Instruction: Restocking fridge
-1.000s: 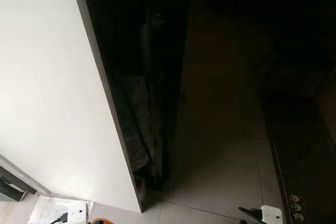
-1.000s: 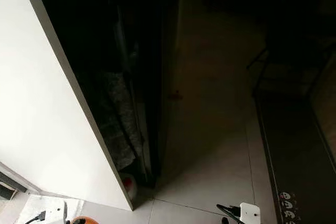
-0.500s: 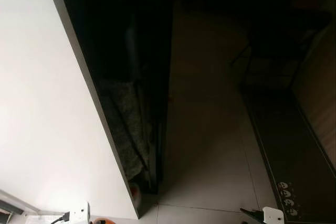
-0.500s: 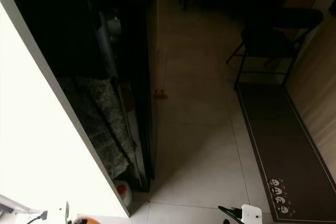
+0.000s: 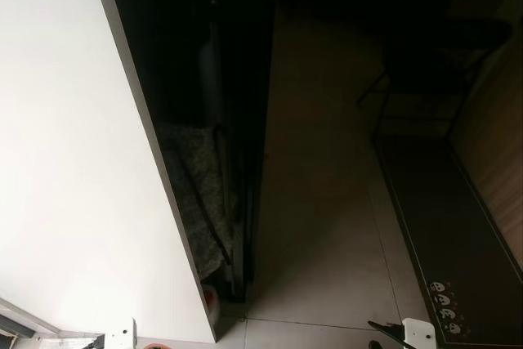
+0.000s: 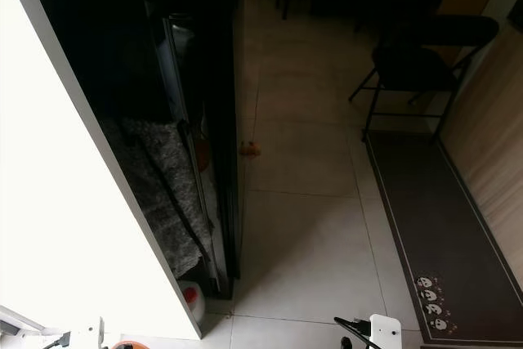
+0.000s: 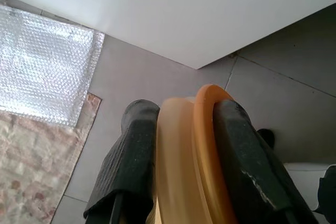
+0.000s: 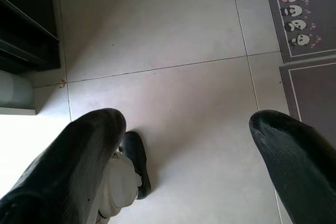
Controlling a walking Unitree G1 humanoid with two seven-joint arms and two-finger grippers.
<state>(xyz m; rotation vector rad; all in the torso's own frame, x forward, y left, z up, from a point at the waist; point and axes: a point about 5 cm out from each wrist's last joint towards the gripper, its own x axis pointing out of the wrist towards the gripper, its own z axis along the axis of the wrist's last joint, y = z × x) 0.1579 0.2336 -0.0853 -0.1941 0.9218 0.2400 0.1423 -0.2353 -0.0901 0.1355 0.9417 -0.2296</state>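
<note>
Gripping an orange-rimmed container [image 7: 197, 156] edge-on between the two black fingers [image 7: 131, 166] of the left tool [image 7: 186, 166], pale translucent body on one side and orange lid band on the other (contents not visible). Held low over grey floor tiles [image 7: 273, 82], just beside the corner of a white panel [image 7: 173, 14], with bubble wrap [image 7: 44, 72] and a patterned rug [image 7: 31, 166] off to the tool's side.

Judged light and fairly stiff, smooth plastic likely to slide if pinched loosely. Best kept clamped across the rim as now, where lid and wall stack and resist bending; squeezing mid-wall would probably flex it or pop the lid.

Hanging idle, right tool [image 8: 184, 145] spread wide with nothing between the fingers, over pale tiles near a dark mat with small panda faces [image 8: 294, 19].

Seen from the head: dark cabinet interior [image 6: 163, 169] beside the white panel, a folding chair [image 6: 417, 63] well beyond the right tool. No fridge recognisable, so placement judged not yet begun.
</note>
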